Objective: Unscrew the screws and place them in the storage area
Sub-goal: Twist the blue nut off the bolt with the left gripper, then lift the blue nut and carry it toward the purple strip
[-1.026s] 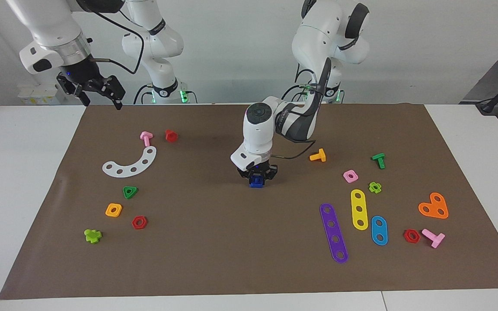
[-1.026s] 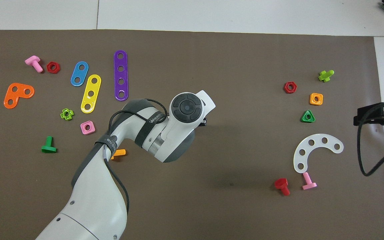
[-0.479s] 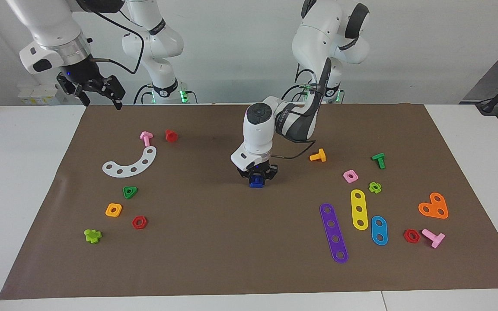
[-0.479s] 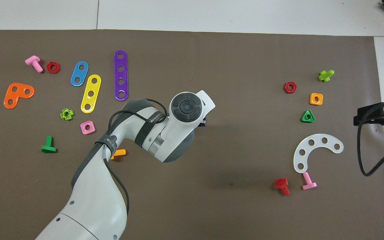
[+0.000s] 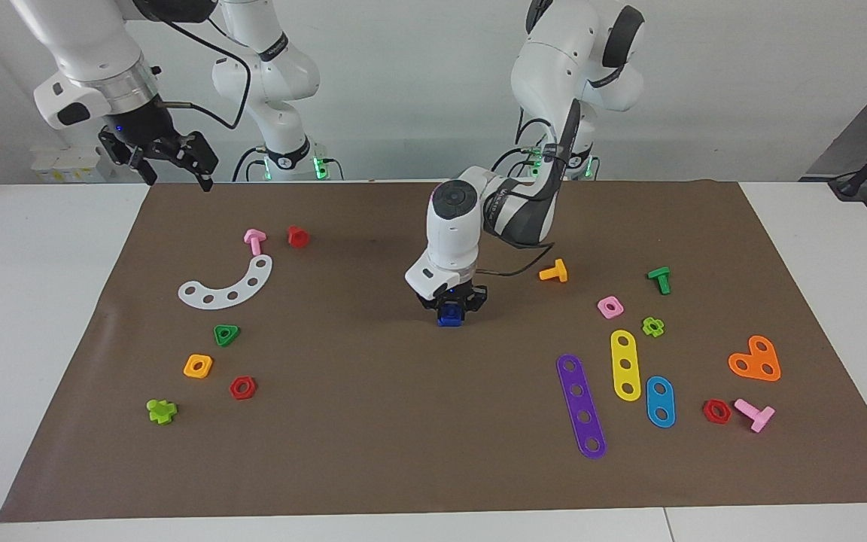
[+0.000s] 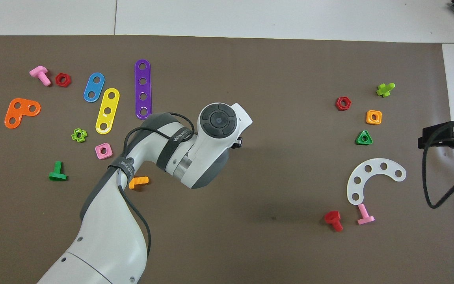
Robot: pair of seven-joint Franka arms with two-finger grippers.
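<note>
My left gripper stands upright over the middle of the brown mat, its fingers shut around a small dark-blue screw whose bottom rests on the mat. Only a blue lump shows below the fingers; its head is hidden. In the overhead view the left hand covers the screw. My right gripper hangs open and empty, high over the middle of the mat's edge at the right arm's end, and waits; it also shows in the overhead view.
Toward the right arm's end lie a white curved strip, a pink bolt, a red bolt and several nuts. Toward the left arm's end lie an orange bolt, a green bolt, flat strips and an orange plate.
The left hand has shifted and turned slightly over the dark-blue screw, which stays in the same spot. The right arm has not moved.
</note>
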